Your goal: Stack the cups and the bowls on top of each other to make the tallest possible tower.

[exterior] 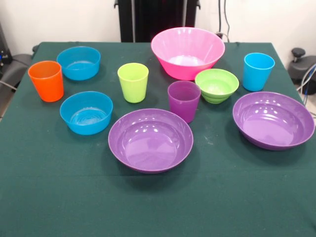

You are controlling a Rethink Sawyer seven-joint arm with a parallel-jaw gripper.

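Note:
All cups and bowls stand apart and upright on the green table (59, 197); nothing is stacked, so no tower shows. The orange cup (46, 80) is at the left, the lime green cup (133, 82) near the middle, the purple cup (184, 100) right of it, the light blue cup (258, 71) at the back right. A big pink bowl (187, 52) sits at the back centre. The small green bowl (217, 85) is beside the purple cup. Two wide purple bowls (150, 139) (273, 120) lie in front. Two small blue bowls (79, 62) (86, 112) are at the left. The gripper is out of view.
A black pedestal (158, 19) rises behind the table's far edge. Dark chair parts (302, 64) and cables show past the right edge, more dark gear (12, 69) past the left edge.

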